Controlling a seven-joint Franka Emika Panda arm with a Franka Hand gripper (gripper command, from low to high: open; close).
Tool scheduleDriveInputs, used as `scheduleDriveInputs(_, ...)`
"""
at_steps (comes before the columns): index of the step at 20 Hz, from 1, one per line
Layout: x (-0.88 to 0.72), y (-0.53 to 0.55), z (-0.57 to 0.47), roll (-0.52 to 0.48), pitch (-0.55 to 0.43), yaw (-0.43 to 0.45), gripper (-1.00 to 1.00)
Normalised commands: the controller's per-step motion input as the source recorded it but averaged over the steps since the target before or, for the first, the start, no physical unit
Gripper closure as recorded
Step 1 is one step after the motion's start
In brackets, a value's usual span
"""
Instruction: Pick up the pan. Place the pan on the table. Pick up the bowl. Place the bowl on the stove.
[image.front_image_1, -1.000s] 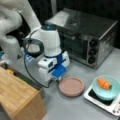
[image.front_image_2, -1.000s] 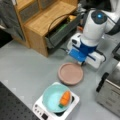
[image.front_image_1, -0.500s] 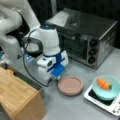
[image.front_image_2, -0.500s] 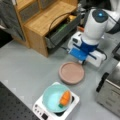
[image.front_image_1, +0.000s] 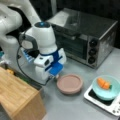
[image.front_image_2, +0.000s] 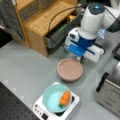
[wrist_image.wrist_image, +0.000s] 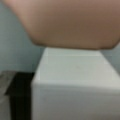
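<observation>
The gripper has risen a little over the last second, still low at the pan's edge, lifting the pan, and the bowl lies as before. Its short fingers are closed on the handle. In a front view the gripper (image.front_image_2: 81, 59) comes down just above the far rim of the shallow round pinkish-brown pan (image.front_image_2: 69, 69), under the arm's blue and white wrist.

From the wrist camera the pan (wrist_image.wrist_image: 67, 22) fills the top as a broad pinkish-brown curve, with its short white handle (wrist_image.wrist_image: 72, 82) running straight toward the lens and filling most of the lower frame.

In both front views the pan (image.front_image_1: 69, 83) is held just above the smooth grey table (image.front_image_1: 75, 106), between the arm and the stove. The small round light-teal bowl (image.front_image_1: 106, 87) sits on the small white square stove with a black top (image.front_image_1: 100, 100), at a front view's right, with an orange carrot-like piece (image.front_image_1: 103, 83) inside it. In a front view the bowl (image.front_image_2: 53, 97) rests on the stove (image.front_image_2: 70, 108) below the pan, tiny knobs along the stove's lower left edge.

Behind stands a big steel toaster oven (image.front_image_1: 85, 37). A light wooden box (image.front_image_1: 17, 96) sits at a front view's bottom left.
</observation>
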Motion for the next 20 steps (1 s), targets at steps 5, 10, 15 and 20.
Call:
scheduleDriveInputs(5,0.31,-0.07,0.29,0.091,0.197,-0.062,1.00)
scheduleDriveInputs(10,0.34,-0.04,0.34,0.104,0.230,-0.063,1.00)
scheduleDriveInputs(15,0.34,-0.03,0.48,0.126,0.280,-0.072,1.00)
scheduleDriveInputs(20,0.35,0.01,0.49,0.131,0.291,-0.071,1.00)
